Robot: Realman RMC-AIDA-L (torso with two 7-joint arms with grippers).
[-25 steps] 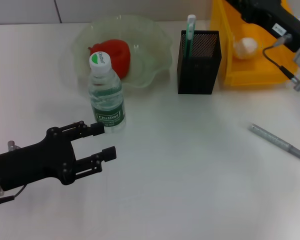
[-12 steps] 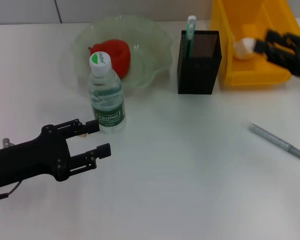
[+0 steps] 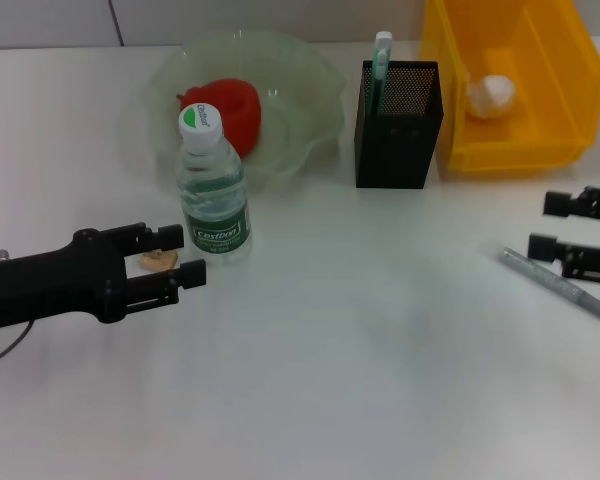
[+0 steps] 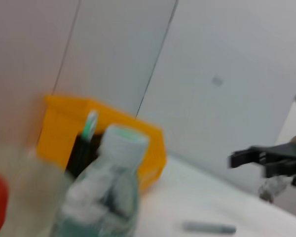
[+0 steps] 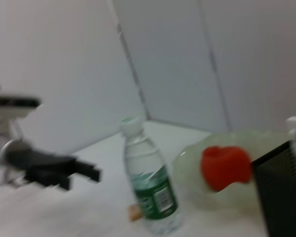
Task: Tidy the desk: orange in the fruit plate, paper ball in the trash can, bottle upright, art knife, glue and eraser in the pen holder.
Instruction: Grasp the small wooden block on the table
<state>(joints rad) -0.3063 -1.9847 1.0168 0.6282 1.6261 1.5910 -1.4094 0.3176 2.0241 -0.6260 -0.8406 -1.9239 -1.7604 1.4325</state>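
So the left gripper is well above the desk with its jaws apart, not yet around the eraser, right next to the upright bottle. The right gripper, jaws apart too, is still moving, well above the glue near the desk's right edge. Orange is in the plate, paper ball in the trash can, knife in the holder.

pale panelled wall, dark vertical seams
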